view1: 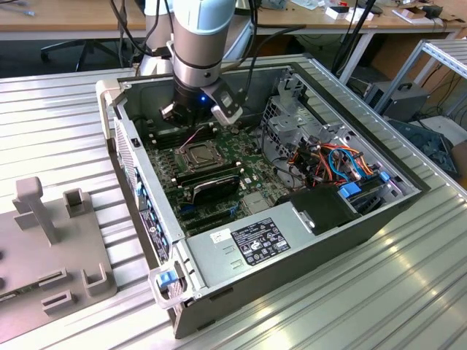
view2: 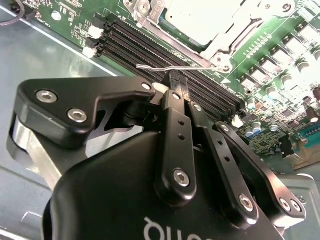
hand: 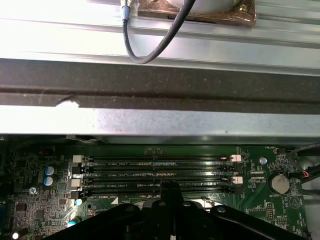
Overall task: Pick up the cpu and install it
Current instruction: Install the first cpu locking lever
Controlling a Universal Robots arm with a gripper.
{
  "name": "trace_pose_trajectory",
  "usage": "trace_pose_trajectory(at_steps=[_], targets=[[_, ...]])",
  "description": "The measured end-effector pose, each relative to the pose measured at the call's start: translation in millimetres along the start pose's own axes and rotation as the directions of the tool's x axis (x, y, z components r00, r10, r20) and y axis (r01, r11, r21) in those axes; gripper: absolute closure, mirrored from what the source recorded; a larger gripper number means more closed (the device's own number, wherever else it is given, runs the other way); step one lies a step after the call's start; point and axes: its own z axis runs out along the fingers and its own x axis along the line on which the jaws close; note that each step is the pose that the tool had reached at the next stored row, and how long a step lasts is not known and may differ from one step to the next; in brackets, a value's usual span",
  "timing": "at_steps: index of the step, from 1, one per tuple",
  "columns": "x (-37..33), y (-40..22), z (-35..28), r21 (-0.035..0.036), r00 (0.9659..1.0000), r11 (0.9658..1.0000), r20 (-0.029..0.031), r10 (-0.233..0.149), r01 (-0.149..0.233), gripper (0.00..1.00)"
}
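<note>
in the second wrist view the gripper (view2: pixel 176 82) stands closest, its black linkage arms and bolts in front of everything else. its two fingers (view2: pixel 172 115) are pressed together with no gap between the tips and nothing caught between them. the tips sit just by a thin wire retention lever (view2: pixel 172 67) that reaches out from the corner of the socket over the memory slots; whether they touch it cannot be told.

just past the tips lie the dark memory slots (view2: pixel 150 47), side by side on the green motherboard (view2: pixel 280 65). beyond the slots is the cpu (view2: pixel 205 20), a flat pale metal square lying in the socket under the shiny retention frame (view2: pixel 225 45), whose rim runs around it.

in the first wrist view the fingertips (hand: pixel 170 192) show as a dark closed pair over the memory slots (hand: pixel 157 175), whose white latches sit at each end. a round coin battery (hand: pixel 279 183) is on the board off to one side, and farther on comes the grey case wall (hand: pixel 160 90) with a grey cable (hand: pixel 150 45) looping over the ribbed table.

in the exterior view the arm (view1: pixel 201 36) reaches down into the open computer case (view1: pixel 292 240), with the gripper (view1: pixel 197 117) low over the board at the far side of the cpu socket (view1: pixel 198 154). nearer the camera are the power supply (view1: pixel 255 244) and a bundle of coloured cables (view1: pixel 336 160) at the exterior view's right. a grey fixture plate (view1: pixel 51 248) rests on the ribbed table (view1: pixel 365 292) at the exterior view's left.
</note>
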Motion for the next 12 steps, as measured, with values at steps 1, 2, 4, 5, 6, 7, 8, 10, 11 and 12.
trace_pose_trajectory(at_steps=[1, 2, 4, 5, 6, 7, 8, 10, 11, 12], targets=[[0.1, 0.1, -0.5, 0.0, 1.0, 1.0, 0.0015, 0.0, 0.0, 0.89], [0.2, 0.2, -0.8, -0.0001, 1.0, 1.0, 0.003, -0.001, 0.001, 0.89], [1.3, 0.3, -1.4, -0.0001, 1.0, 1.0, 0.0086, -0.002, 0.002, 0.89], [2.1, 0.3, -1.5, -0.0001, 0.9999, 1.0, 0.0111, -0.003, 0.003, 0.89], [2.7, 0.3, -1.6, -0.0002, 0.9999, 1.0, 0.0128, -0.003, 0.003, 0.89], [3.8, 0.2, -1.7, -0.0001, 0.9999, 1.0, 0.0146, -0.003, 0.003, 0.89], [4.2, 0.2, -1.8, -0.0001, 0.9999, 1.0, 0.0153, -0.003, 0.003, 0.89], [4.4, 0.0, -1.8, -0.0002, 0.9999, 1.0, 0.0159, -0.004, 0.004, 0.89], [4.4, -0.4, -2.0, -0.0002, 0.9999, 1.0, 0.0159, -0.004, 0.004, 0.89], [4.4, -0.6, -2.0, -0.0002, 0.9999, 1.0, 0.0159, -0.004, 0.004, 0.89]])
